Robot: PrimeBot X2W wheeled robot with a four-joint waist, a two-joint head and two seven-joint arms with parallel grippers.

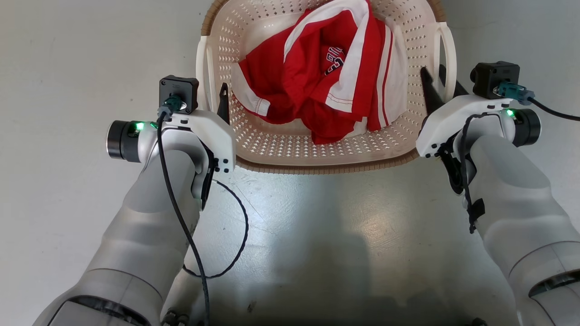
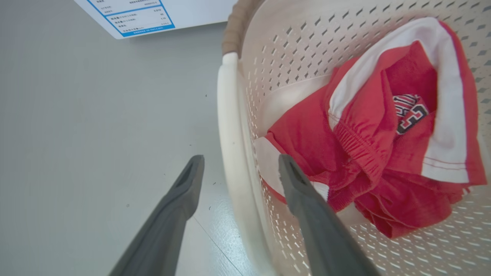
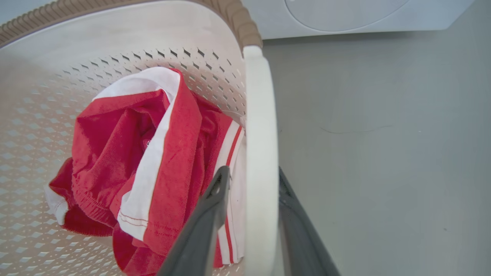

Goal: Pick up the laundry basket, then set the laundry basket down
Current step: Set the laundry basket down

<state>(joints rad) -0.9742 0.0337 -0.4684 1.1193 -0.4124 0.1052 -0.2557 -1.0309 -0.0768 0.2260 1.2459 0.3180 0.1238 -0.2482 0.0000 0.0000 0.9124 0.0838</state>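
Left gripper (image 2: pixel 241 159) stands wide open astride the left handle (image 2: pixel 230 134) of the laundry basket (image 1: pixel 317 156), clear on both sides; right gripper (image 3: pixel 253 171) brackets the right handle (image 3: pixel 261 115), slightly open, inner finger apart from it. That laundry basket sits on grey floor (image 1: pixel 317 226) between the arms, far rim near the washer (image 3: pixel 345 15), bare floor outside either handle.

White label (image 2: pixel 140 17) with a blue frame, at eleven o'clock in the left wrist view, on a white panel (image 2: pixel 199 11); its rows of small print are too fine to read; dark crest (image 2: pixel 410 111) on the red shirt (image 2: pixel 364 130) in the basket (image 2: pixel 291 50), at three o'clock: white-edged letters, partly folded, perhaps "HIC" above a "3"; not certain.
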